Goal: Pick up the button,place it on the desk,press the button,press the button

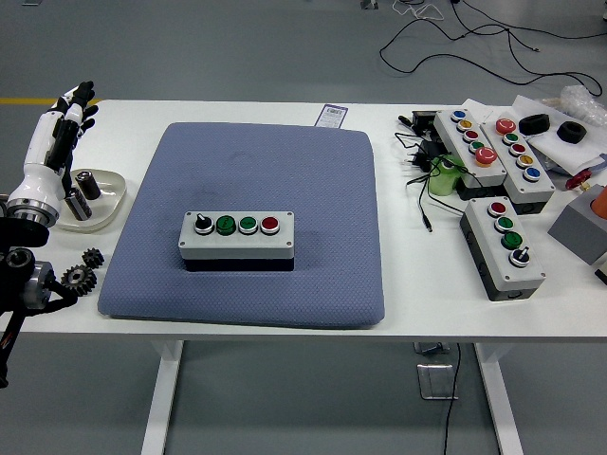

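White counter (pixel 285 318) seen from above. A blue-grey mat (pixel 256 180) covers its middle. On the mat's near half, nearer the left edge than the right, sits the task's button box (pixel 237 236), long side parallel to the counter's near edge; along its grey lid, left to right, are a black selector knob (pixel 203 224), two green buttons (pixel 236 225) and a red button (pixel 269 225).

The left hand (pixel 57 142), white with black fingers (pixel 81 95), is raised at the counter's left edge, well apart from the box; its fingers are extended, only loosely bent, and hold nothing. Just beside it lies a shallow cream dish (pixel 104 204) with small metal cylinders (pixel 83 186) in it. Dark gears (pixel 82 268) lie near the near-left corner.

Toward the right edge stand three more button boxes: two side by side at the far right (pixel 493 156), and one nearer the near edge (pixel 503 248). Black cables (pixel 422 190) and a green object (pixel 442 176) lie just left of them. A small printed card (pixel 331 116) lies at the far edge, touching the mat's far border.
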`<action>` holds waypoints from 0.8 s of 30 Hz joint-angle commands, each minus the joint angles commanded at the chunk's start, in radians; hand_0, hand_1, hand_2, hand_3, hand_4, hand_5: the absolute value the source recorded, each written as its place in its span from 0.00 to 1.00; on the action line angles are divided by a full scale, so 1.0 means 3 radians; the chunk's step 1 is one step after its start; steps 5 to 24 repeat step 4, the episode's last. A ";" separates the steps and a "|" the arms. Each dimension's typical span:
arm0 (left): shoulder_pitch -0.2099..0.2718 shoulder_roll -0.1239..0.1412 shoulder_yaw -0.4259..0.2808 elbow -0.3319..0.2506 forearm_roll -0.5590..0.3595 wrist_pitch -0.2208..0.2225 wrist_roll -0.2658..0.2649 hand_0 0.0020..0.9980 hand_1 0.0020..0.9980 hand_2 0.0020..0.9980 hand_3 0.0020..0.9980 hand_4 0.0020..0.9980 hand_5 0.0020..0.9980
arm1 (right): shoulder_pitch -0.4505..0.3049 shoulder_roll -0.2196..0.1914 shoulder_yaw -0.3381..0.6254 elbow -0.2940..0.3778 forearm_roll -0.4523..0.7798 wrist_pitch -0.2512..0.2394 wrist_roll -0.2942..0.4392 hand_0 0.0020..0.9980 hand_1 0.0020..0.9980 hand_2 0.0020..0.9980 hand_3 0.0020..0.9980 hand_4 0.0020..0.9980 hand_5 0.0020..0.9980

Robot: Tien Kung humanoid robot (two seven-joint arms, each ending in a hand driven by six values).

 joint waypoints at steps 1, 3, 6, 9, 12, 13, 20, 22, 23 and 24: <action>0.0002 0.0000 -0.0001 0.0000 0.0001 0.0002 0.0001 0.91 0.92 0.97 0.91 0.72 1.00 | 0.0000 -0.0001 0.0002 0.0000 -0.0006 0.0001 0.0000 0.67 0.66 0.68 0.62 0.31 0.17; 0.0005 0.0000 -0.0002 -0.0001 -0.0001 0.0003 0.0001 0.91 0.92 0.97 0.91 0.72 1.00 | 0.0000 -0.0002 0.0001 0.0000 -0.0009 0.0001 0.0000 0.67 0.66 0.68 0.62 0.31 0.17; 0.0006 0.0001 -0.0002 -0.0001 -0.0001 0.0004 0.0002 0.91 0.92 0.97 0.91 0.72 1.00 | 0.0000 -0.0003 -0.0003 0.0000 -0.0005 0.0001 0.0000 0.67 0.66 0.68 0.62 0.31 0.17; 0.0006 0.0001 -0.0002 -0.0001 -0.0001 0.0004 0.0002 0.91 0.92 0.97 0.91 0.72 1.00 | 0.0000 -0.0003 -0.0003 0.0000 -0.0005 0.0001 0.0000 0.67 0.66 0.68 0.62 0.31 0.17; 0.0006 0.0001 -0.0002 -0.0001 -0.0001 0.0004 0.0002 0.91 0.92 0.97 0.91 0.72 1.00 | 0.0000 -0.0003 -0.0003 0.0000 -0.0005 0.0001 0.0000 0.67 0.66 0.68 0.62 0.31 0.17; 0.0006 0.0001 -0.0002 -0.0001 -0.0001 0.0004 0.0002 0.91 0.92 0.97 0.91 0.72 1.00 | 0.0000 -0.0003 -0.0003 0.0000 -0.0005 0.0001 0.0000 0.67 0.66 0.68 0.62 0.31 0.17; 0.0006 0.0001 -0.0002 -0.0001 -0.0001 0.0004 0.0002 0.91 0.92 0.97 0.91 0.72 1.00 | 0.0000 -0.0003 -0.0003 0.0000 -0.0005 0.0001 0.0000 0.67 0.66 0.68 0.62 0.31 0.17; 0.0006 0.0001 -0.0002 -0.0001 -0.0001 0.0004 0.0002 0.91 0.92 0.97 0.91 0.72 1.00 | 0.0000 -0.0003 -0.0003 0.0000 -0.0005 0.0001 0.0000 0.67 0.66 0.68 0.62 0.31 0.17; 0.0006 0.0001 -0.0002 -0.0001 -0.0001 0.0004 0.0002 0.91 0.92 0.97 0.91 0.72 1.00 | 0.0000 -0.0003 -0.0003 0.0000 -0.0005 0.0001 0.0000 0.67 0.66 0.68 0.62 0.31 0.17; 0.0006 0.0001 -0.0002 -0.0001 -0.0001 0.0004 0.0002 0.91 0.92 0.97 0.91 0.72 1.00 | 0.0000 -0.0003 -0.0003 0.0000 -0.0005 0.0001 0.0000 0.67 0.66 0.68 0.62 0.31 0.17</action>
